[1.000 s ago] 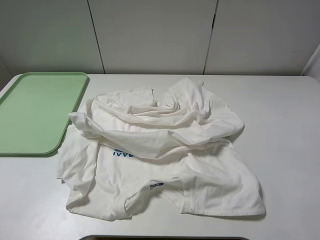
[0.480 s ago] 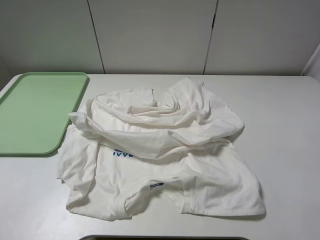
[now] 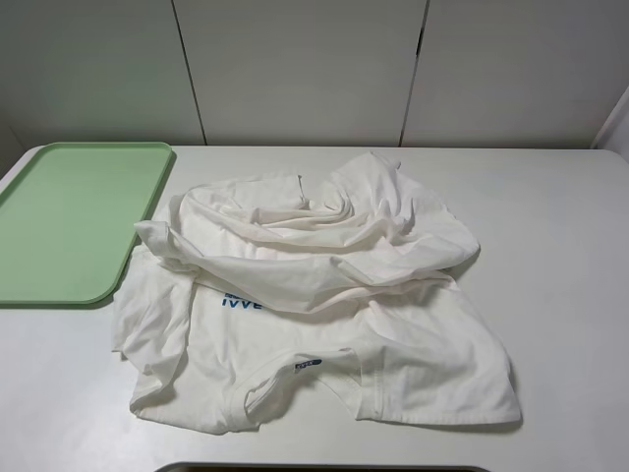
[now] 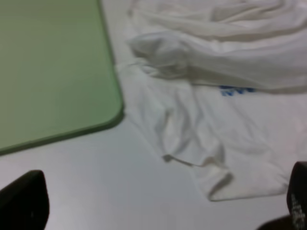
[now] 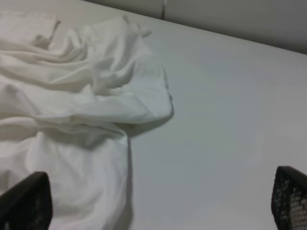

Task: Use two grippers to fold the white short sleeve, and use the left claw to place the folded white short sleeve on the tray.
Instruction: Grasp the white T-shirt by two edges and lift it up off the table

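Note:
The white short sleeve (image 3: 314,295) lies crumpled in the middle of the table, its lower half bunched over the chest, with the blue "IVVE" lettering (image 3: 241,303) and the blue neck label (image 3: 307,364) showing. The pale green tray (image 3: 69,221) lies at the far left, just left of the shirt, with nothing on it. Neither gripper shows in the exterior view. In the left wrist view my left gripper (image 4: 160,206) is open and empty, above the table near the shirt's sleeve (image 4: 192,148) and the tray's corner (image 4: 96,110). My right gripper (image 5: 157,199) is open and empty beside the shirt's right edge (image 5: 96,110).
The white table (image 3: 560,246) runs to a pale panelled wall (image 3: 305,69) at the back. A dark edge (image 3: 324,468) shows at the bottom of the exterior view.

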